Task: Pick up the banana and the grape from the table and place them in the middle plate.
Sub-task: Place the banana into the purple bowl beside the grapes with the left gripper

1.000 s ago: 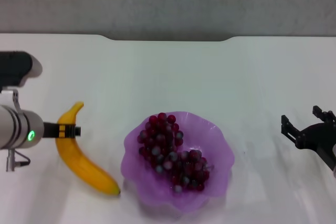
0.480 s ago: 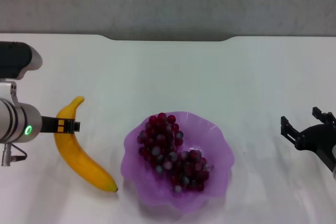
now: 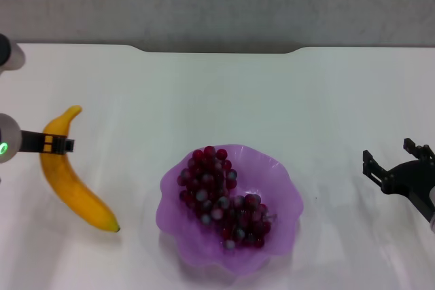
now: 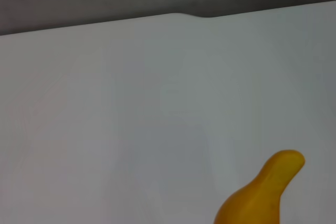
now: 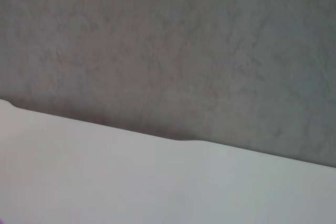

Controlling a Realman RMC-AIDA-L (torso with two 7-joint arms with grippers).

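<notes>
Left tool point(image 3: 58, 145) clamped on banana point(image 3: 68, 181); grape point(image 3: 223, 198) in middle plate point(image 3: 282, 181).
Banana perhaps clear of counter point(image 3: 217, 93); right tool point(image 3: 393, 168) spread apart, idle.

- The banana point(image 3: 68, 178) is yellow-orange, with a dark tip at its near end.
- The grape point(image 3: 221, 195) bunch is dark red-purple, some berries showing pale greyish highlights.
- The middle plate point(image 3: 285, 195) is translucent purple.
- The counter point(image 3: 272, 100) is plain white.
- The wall point(image 3: 217, 1) beyond its far edge is mottled grey.
- The left pincer point(image 3: 47, 144) is black with the banana showing through its gaps.
- The right pincer point(image 3: 397, 168) is black.
</notes>
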